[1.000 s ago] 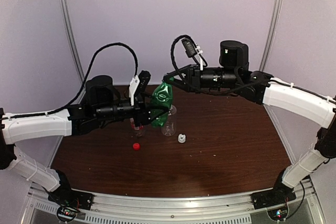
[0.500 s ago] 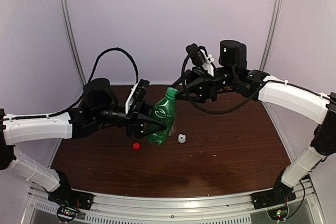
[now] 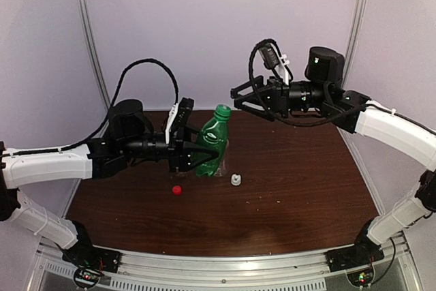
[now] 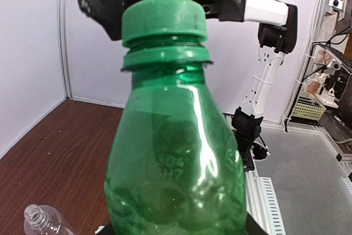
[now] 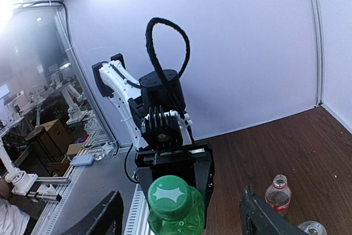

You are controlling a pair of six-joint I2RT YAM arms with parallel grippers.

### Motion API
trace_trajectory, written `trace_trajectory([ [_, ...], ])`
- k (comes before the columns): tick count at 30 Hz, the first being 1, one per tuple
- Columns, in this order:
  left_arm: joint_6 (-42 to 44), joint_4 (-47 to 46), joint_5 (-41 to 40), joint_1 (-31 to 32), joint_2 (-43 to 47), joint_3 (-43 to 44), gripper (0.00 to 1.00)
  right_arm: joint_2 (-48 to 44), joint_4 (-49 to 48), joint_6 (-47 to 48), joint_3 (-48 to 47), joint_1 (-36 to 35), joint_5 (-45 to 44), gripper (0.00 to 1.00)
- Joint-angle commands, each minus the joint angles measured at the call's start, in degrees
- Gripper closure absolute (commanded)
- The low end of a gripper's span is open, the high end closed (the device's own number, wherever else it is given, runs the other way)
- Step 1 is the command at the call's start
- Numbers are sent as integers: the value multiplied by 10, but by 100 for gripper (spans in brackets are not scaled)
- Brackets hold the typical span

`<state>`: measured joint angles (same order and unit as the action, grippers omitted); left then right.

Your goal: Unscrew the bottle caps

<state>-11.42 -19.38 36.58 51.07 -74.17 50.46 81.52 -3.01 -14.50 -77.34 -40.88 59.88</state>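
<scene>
top: high, from near side, wide | wrists: close, facing each other | shared: green bottle (image 3: 211, 146)

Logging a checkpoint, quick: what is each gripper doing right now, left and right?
Left gripper: closed on the green bottle.
Right gripper: jaws open, holding nothing, off the green cap.

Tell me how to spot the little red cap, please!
Look at the dark brown table, then find the green bottle held in the air over its left half. Just in front of it, nearer the arms' bases, a tiny red cap lies on the wood; the pale cap to its right is the only other loose one.
</scene>
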Motion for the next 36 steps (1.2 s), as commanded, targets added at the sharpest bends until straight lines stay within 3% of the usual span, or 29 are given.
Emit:
trace_trajectory([
  [1,14,3,-63,2,2,26,64,-29,13,-41,0,-16,-127,25],
  [8,-1,5,-113,2,-9,32,64,-12,83,-34,-33,-65,-301,20],
  [13,-4,6,-128,2,-13,32,64,11,91,-34,-49,-83,-318,22],
  [16,-4,8,-131,2,-14,32,64,21,91,-33,-55,-88,-312,31],
  [21,-2,10,-135,2,-14,32,65,27,89,-29,-58,-89,-310,55],
  [25,0,10,-137,2,-14,31,65,25,79,-26,-53,-90,-303,64],
  [30,1,9,-139,2,-13,29,65,21,65,-18,-43,-90,-295,85],
  [36,4,-2,-123,1,-5,21,65,18,47,14,-28,-78,-258,98],
])
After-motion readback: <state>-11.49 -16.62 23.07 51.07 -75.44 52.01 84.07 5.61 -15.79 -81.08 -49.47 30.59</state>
